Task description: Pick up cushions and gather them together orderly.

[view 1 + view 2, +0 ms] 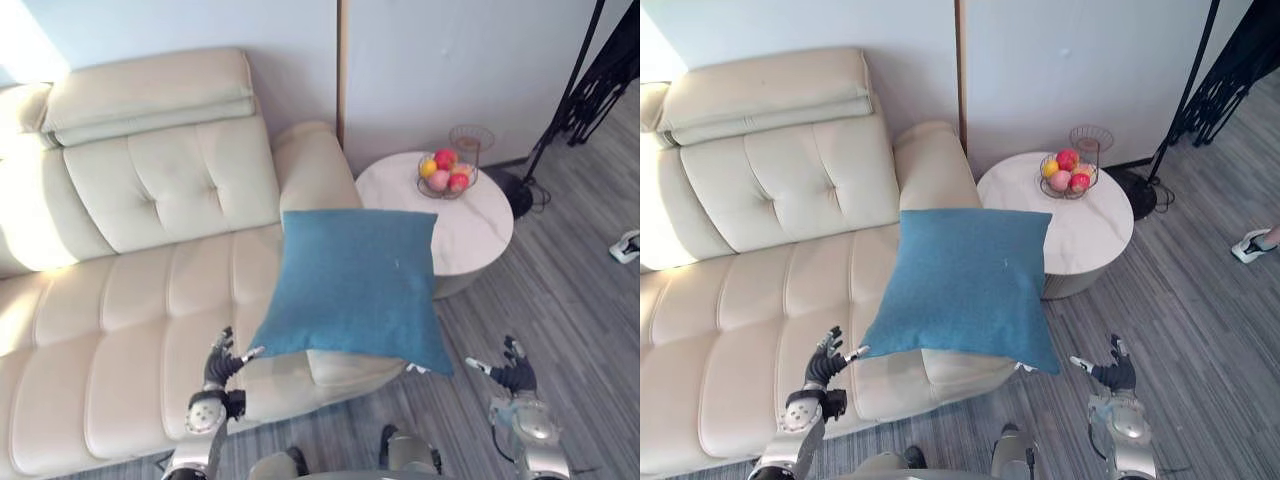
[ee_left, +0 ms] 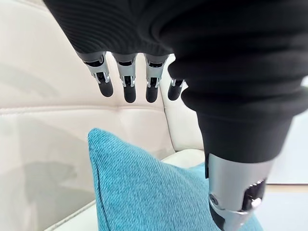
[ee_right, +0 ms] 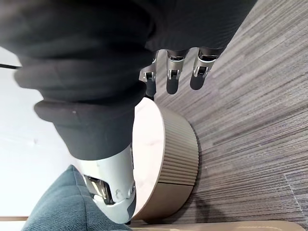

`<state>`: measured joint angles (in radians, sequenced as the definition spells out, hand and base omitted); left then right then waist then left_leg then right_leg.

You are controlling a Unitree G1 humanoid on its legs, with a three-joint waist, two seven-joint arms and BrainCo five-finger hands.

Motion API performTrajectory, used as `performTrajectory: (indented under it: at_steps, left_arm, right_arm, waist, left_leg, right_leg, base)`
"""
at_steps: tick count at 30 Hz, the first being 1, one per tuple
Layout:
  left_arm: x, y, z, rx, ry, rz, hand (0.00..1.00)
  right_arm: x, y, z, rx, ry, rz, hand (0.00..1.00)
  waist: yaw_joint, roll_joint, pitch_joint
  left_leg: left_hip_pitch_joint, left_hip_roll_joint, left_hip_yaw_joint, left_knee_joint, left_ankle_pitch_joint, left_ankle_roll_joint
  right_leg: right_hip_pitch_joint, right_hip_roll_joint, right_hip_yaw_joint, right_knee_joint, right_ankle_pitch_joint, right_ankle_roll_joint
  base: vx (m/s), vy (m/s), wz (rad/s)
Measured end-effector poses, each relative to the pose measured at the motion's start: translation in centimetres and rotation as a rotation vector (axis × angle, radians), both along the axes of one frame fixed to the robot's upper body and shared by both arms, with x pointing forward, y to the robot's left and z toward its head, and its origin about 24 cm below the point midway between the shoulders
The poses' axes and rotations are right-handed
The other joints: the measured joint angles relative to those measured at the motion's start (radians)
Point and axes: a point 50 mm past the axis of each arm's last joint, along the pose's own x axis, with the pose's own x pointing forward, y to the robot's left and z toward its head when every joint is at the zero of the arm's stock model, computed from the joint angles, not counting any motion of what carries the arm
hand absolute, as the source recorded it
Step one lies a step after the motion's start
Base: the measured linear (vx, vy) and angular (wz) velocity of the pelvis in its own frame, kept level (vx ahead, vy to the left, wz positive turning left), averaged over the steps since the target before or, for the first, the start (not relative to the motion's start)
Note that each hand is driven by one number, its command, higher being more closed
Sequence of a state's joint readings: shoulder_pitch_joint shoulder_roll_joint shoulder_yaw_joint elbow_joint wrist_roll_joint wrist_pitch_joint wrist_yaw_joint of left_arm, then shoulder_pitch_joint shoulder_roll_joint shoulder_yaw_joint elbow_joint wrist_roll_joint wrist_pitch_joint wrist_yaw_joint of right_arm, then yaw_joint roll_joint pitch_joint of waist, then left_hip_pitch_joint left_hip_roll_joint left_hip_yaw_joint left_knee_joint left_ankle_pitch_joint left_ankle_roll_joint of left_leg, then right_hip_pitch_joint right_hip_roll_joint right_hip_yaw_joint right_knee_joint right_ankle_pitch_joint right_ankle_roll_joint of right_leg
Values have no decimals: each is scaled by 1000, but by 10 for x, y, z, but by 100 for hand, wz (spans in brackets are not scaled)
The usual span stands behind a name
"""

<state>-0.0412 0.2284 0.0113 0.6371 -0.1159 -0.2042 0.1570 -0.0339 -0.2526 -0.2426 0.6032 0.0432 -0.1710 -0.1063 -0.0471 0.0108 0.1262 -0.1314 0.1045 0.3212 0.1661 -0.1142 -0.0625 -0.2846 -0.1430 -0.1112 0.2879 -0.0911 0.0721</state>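
Note:
A large blue cushion (image 1: pixel 355 285) lies spread over the right end of the cream sofa (image 1: pixel 130 200), its lower right corner past the sofa's front. My left hand (image 1: pixel 218 368) is open just below the cushion's lower left corner, thumb tip almost at it. My right hand (image 1: pixel 515 375) is open over the floor, a little right of the lower right corner and apart from it. In the left wrist view straight fingers (image 2: pixel 126 82) hover above the cushion's corner (image 2: pixel 144 197). The right wrist view has straight fingers (image 3: pixel 172 77) and an edge of the cushion (image 3: pixel 62 202).
A round white side table (image 1: pixel 480 225) with a ribbed base stands right of the sofa, carrying a wire basket of fruit (image 1: pixel 445 172). A black stand (image 1: pixel 580 90) rises at the far right. A person's shoe (image 1: pixel 1252 245) is at the right edge on the wooden floor.

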Motion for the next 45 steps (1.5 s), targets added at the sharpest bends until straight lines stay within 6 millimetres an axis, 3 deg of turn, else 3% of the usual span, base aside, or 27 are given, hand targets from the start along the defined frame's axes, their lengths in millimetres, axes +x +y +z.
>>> performTrajectory:
  at_steps: [3,6,12,15,16,21,25,30,35,37,40,43,45]
  left_arm:
    - [31,-4,16,16,-58,-20,0]
    - [63,-17,38,28,-130,-68,0]
    - [111,-38,81,40,-239,-125,0]
    - [134,-59,105,57,-287,-179,0]
    - [141,-65,113,49,-303,-175,100]
    - [159,-75,143,-3,-371,-135,100]
    - [164,-71,157,-25,-414,-119,100]
    - [167,-73,189,-34,-541,-136,100]
    - [148,-84,208,-91,-689,-169,100]
    - [135,-87,205,-113,-722,-185,100]
    - [99,-93,179,-163,-713,-200,100]
    - [69,-93,156,-228,-687,-173,100]
    - [54,-92,146,-259,-669,-153,100]
  right_arm:
    - [45,22,27,12,-114,107,0]
    - [75,40,51,38,-205,170,0]
    - [123,60,99,43,-333,229,0]
    - [149,80,133,42,-407,281,0]
    - [158,88,145,40,-431,291,100]
    - [177,110,183,69,-509,302,100]
    - [178,108,193,60,-542,299,100]
    - [174,114,214,46,-631,339,100]
    - [153,110,208,44,-701,361,100]
    - [141,108,195,52,-696,362,100]
    - [109,107,167,38,-674,368,100]
    - [84,109,162,-10,-697,389,100]
    - [75,113,158,-5,-701,398,100]
  waist:
    - [0,4,10]
    - [0,7,23]
    - [-2,14,104]
    - [-9,14,163]
    - [-8,14,169]
    - [-5,15,229]
    - [-1,17,231]
    - [2,18,253]
    - [1,18,253]
    - [2,18,253]
    - [0,18,249]
    - [3,17,239]
    - [3,17,191]
  left_leg:
    - [-49,-1,13,-26,30,4]
    - [-118,-6,12,-16,47,15]
    - [-211,-17,-6,10,72,28]
    - [-238,-16,-19,21,87,35]
    - [-259,-15,-18,26,93,37]
    - [-280,-12,-17,27,113,39]
    - [-297,-6,-17,31,113,38]
    - [-310,7,-18,43,113,38]
    - [-302,17,-31,43,112,37]
    - [-277,19,-37,40,109,32]
    - [-198,15,-49,21,97,19]
    - [-144,13,-58,7,89,15]
    - [-142,14,-64,-7,90,14]
  right_leg:
    - [-43,9,9,-53,58,-5]
    - [-98,4,13,-70,94,-8]
    - [-169,0,14,-77,139,-13]
    - [-183,-1,7,-79,156,-19]
    - [-204,0,9,-79,163,-22]
    - [-227,4,14,-76,182,-29]
    - [-241,9,17,-76,184,-32]
    - [-250,21,20,-77,185,-34]
    - [-226,29,31,-90,185,-34]
    - [-195,33,32,-103,185,-33]
    - [-114,36,29,-106,156,-23]
    - [-57,35,21,-110,134,-21]
    - [-54,35,8,-111,129,-23]
  base:
    - [-86,-2,-14]
    - [-117,30,1]
    - [-126,23,9]
    - [-97,1,9]
    - [-104,-5,2]
    - [-67,-17,0]
    - [-18,-7,-1]
    - [19,-20,-3]
    - [84,3,6]
    - [116,7,6]
    - [95,0,9]
    - [49,2,12]
    - [37,-4,17]
